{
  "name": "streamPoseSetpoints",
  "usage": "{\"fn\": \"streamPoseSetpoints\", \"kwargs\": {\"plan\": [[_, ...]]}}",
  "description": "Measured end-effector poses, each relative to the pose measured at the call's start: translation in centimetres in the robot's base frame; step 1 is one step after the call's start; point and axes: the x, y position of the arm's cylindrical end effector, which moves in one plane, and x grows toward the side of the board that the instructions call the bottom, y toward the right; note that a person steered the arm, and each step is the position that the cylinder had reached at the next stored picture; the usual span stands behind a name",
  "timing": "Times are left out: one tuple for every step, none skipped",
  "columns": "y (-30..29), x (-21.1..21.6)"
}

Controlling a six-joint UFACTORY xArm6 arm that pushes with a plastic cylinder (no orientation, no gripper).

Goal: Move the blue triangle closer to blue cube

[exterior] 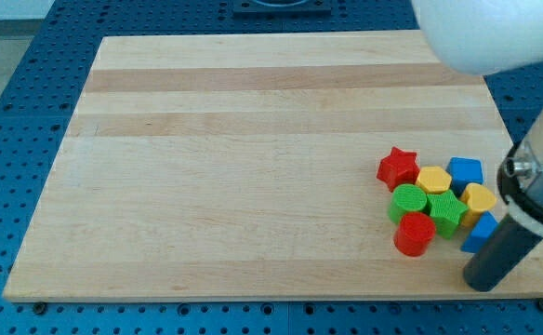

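The blue triangle [479, 233] lies at the lower right of a tight cluster of blocks on the wooden board [253, 167], partly hidden by my rod. The blue cube [465, 172] sits at the cluster's top right, with a yellow heart [481, 198] between the two. My tip [484, 282] rests on the board just below and right of the blue triangle, close to it; I cannot tell whether they touch.
In the same cluster are a red star [399, 167], a yellow hexagon [433, 180], a green cylinder [407, 202], a green star [448, 212] and a red cylinder [414, 234]. The board's right and bottom edges are near.
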Motion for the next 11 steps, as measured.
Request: {"fn": "streamPoseSetpoints", "kwargs": {"plan": [[0.2, -1.1], [1.1, -2.5], [3.9, -2.4], [7.1, -2.1], [8.4, -2.1], [7.9, -2.1], [6.4, -2.2], [5.5, -2.9], [3.8, -3.8], [2.6, -4.8], [2.5, -6.7]]}}
